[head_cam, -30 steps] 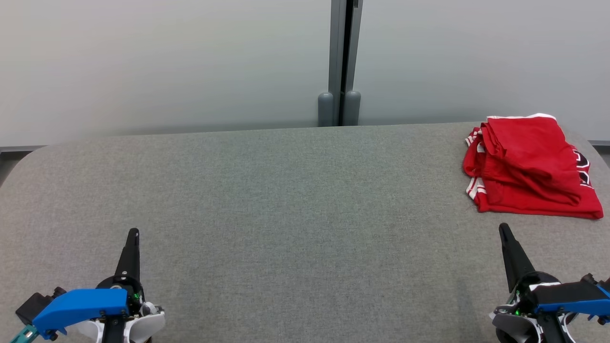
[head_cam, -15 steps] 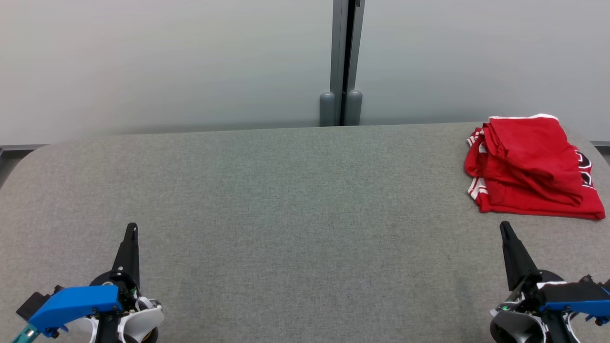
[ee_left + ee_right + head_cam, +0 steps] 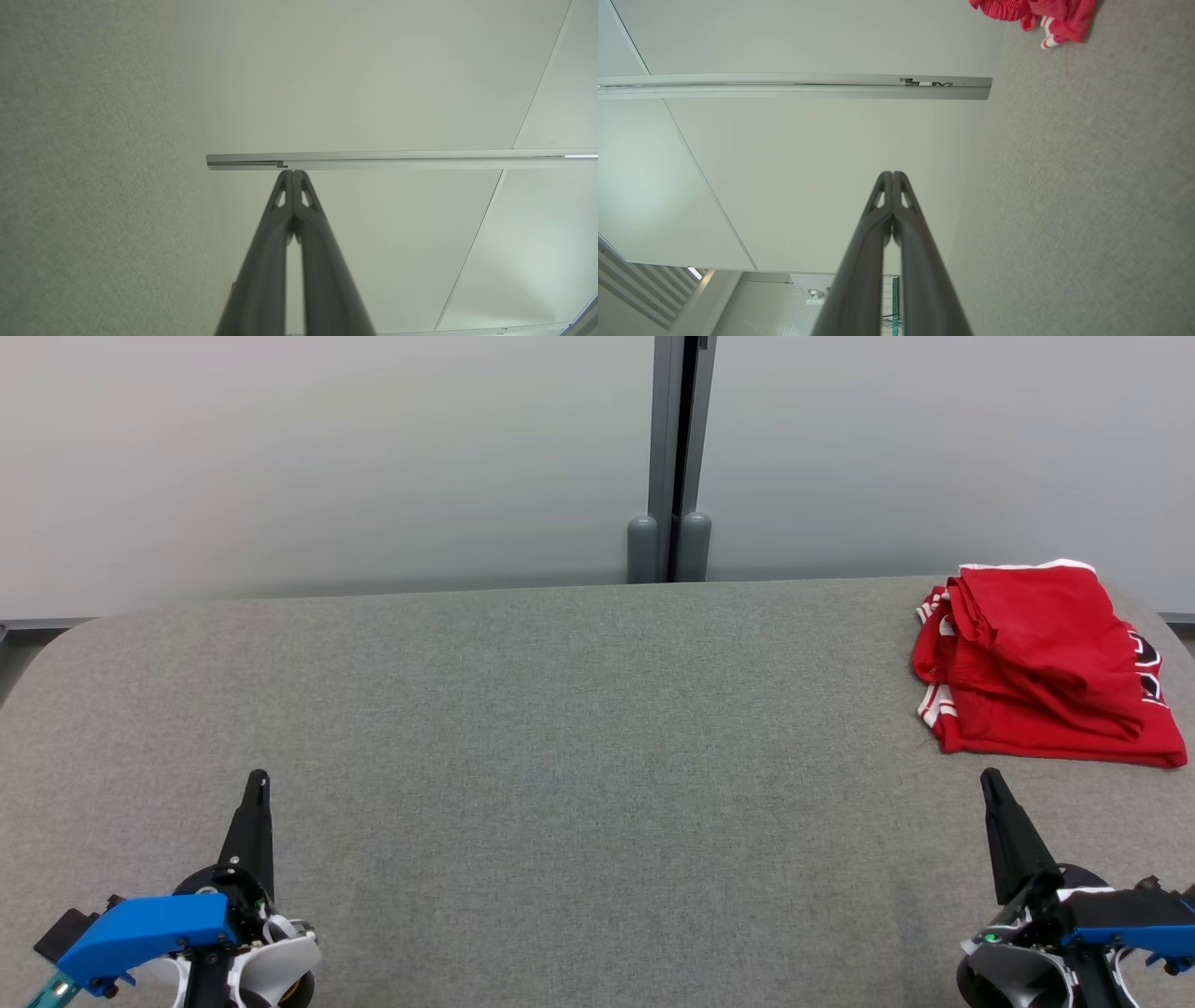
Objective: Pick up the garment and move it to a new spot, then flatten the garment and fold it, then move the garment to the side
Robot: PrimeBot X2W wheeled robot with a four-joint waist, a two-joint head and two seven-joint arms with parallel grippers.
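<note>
Near edge, both corners: left fingers (image 3: 253,831) and right fingers (image 3: 1007,842) pressed together, gripping nothing, pointing away. Wide grey worktop (image 3: 579,728) stretches between and beyond them. Folded red garment (image 3: 1036,663) lies far right, close to right and back edges.

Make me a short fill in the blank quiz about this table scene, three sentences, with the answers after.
1. The folded garment on the grey table is mainly ____ in colour.
2. Of the left gripper and right gripper, the garment lies nearer the ____ one.
3. Neither gripper holds anything; the jaws of both are ____.
Missing words: red, right, shut.
</note>
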